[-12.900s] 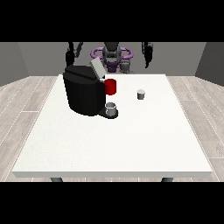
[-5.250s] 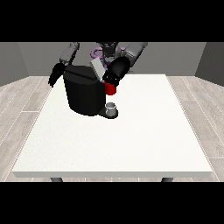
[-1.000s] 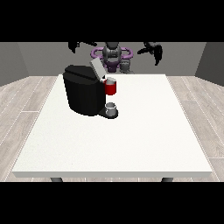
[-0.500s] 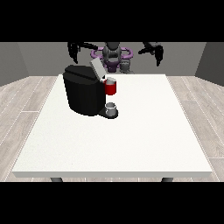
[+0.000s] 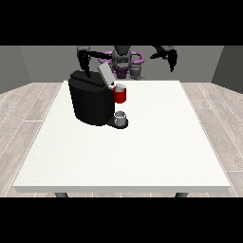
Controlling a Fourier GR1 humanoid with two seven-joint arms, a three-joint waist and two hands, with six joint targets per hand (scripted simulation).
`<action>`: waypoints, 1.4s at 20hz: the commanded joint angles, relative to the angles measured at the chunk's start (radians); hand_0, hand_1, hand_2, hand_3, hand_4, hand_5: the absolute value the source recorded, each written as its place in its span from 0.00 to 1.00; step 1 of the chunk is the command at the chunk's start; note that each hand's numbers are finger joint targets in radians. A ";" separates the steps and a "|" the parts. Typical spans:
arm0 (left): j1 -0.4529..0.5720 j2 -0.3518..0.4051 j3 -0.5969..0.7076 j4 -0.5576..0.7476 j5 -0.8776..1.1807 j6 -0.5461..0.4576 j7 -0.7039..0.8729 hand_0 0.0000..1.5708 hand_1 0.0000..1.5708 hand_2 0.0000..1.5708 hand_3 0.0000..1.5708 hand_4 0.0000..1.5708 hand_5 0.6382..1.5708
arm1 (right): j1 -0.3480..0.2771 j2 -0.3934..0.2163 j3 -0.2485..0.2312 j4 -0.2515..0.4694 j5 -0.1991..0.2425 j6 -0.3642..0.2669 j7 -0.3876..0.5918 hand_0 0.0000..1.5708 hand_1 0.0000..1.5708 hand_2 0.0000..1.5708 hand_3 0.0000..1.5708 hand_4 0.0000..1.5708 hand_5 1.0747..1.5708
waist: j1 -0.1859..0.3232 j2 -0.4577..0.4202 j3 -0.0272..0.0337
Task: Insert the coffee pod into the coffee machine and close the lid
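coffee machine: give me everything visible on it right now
The coffee machine is a boxy black body that looks like matte plastic, standing upright on the white table, left of centre. Its grey lid is tilted up, open. A red part sits at its front, above a small grey cup on its base. No hand touches it.

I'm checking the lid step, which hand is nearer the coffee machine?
The hand at the view's left, hanging just above the coffee machine; the hand at the view's right is far off.
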 commanded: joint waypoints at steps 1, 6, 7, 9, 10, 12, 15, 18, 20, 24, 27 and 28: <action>0.038 0.013 -0.003 -0.074 0.020 0.005 0.005 0.00 0.00 0.00 0.00 0.23 1.00 | -0.051 -0.027 0.003 0.043 0.008 0.017 -0.033 0.00 0.00 0.00 0.00 0.00 1.00 | 0.003 0.053 -0.0001; 0.075 0.038 0.015 -0.062 0.020 0.028 -0.025 0.00 0.00 0.00 0.00 0.20 1.00 | -0.073 0.023 0.074 0.015 0.022 0.026 0.017 0.00 0.00 0.00 0.00 0.00 1.00 | -0.055 0.043 -0.0003; 0.062 0.041 0.015 -0.085 0.023 0.035 -0.033 0.00 0.00 0.00 0.00 0.20 1.00 | -0.077 0.049 0.073 0.041 0.034 -0.008 -0.046 0.00 0.00 0.00 0.00 0.00 1.00 | -0.038 0.073 -0.0002; 0.092 0.063 0.011 -0.085 0.011 0.026 -0.010 0.00 0.00 0.00 0.00 0.20 1.00 | -0.059 0.053 0.093 0.037 0.038 0.017 -0.032 0.00 0.00 0.00 0.00 0.00 1.00 | -0.046 0.057 -0.0002; 0.061 0.061 0.001 -0.112 0.005 0.034 0.016 0.00 0.00 0.00 0.00 0.19 1.00 | -0.147 -0.010 0.045 0.059 0.020 0.028 -0.006 0.00 0.00 0.00 0.00 0.05 1.00 | -0.019 0.079 -0.0001; 0.100 0.051 -0.008 -0.115 0.021 0.025 0.005 0.00 0.00 0.00 0.00 0.22 1.00 | -0.122 0.023 0.064 0.072 0.032 0.013 -0.040 0.00 0.00 0.00 0.00 0.05 1.00 | -0.027 0.084 -0.0001; 0.067 0.061 0.020 -0.105 0.016 0.063 -0.030 0.00 0.00 0.00 0.00 0.22 1.00 | -0.102 0.005 0.072 0.077 0.048 0.040 -0.116 0.00 0.00 0.00 0.00 0.13 1.00 | -0.048 0.134 -0.0002; 0.022 0.111 0.046 -0.104 0.064 0.004 0.018 0.00 0.00 0.00 0.00 0.23 1.00 | -0.228 0.003 0.080 0.083 0.069 -0.004 -0.003 0.00 0.00 0.00 0.00 0.13 1.00 | -0.017 0.128 -0.0004; 0.050 0.075 -0.003 -0.143 0.040 0.021 0.025 0.00 0.00 0.00 0.00 0.23 1.00 | -0.216 0.017 0.094 0.106 0.081 0.008 -0.078 0.00 0.00 0.00 0.00 0.10 1.00 | 0.005 0.139 -0.0002; 0.102 0.091 -0.014 -0.148 0.059 -0.036 -0.006 0.00 0.00 0.00 0.00 0.23 1.00 | -0.294 -0.025 0.076 0.104 0.083 0.006 0.003 0.00 0.00 0.00 0.00 0.07 1.00 | 0.063 0.121 -0.0003; 0.082 0.029 -0.050 -0.138 -0.004 0.061 0.002 0.00 0.00 0.00 0.00 0.23 1.00 | -0.268 0.037 0.137 0.086 0.123 -0.010 -0.034 0.00 0.00 0.00 0.00 0.00 1.00 | 0.026 0.133 -0.0002; 0.016 0.077 -0.020 -0.123 0.024 0.026 0.041 0.00 0.00 0.00 0.00 0.24 1.00 | -0.320 0.041 0.134 0.077 0.126 -0.029 -0.012 0.00 0.00 0.00 0.00 0.00 1.00 | 0.032 0.156 -0.0002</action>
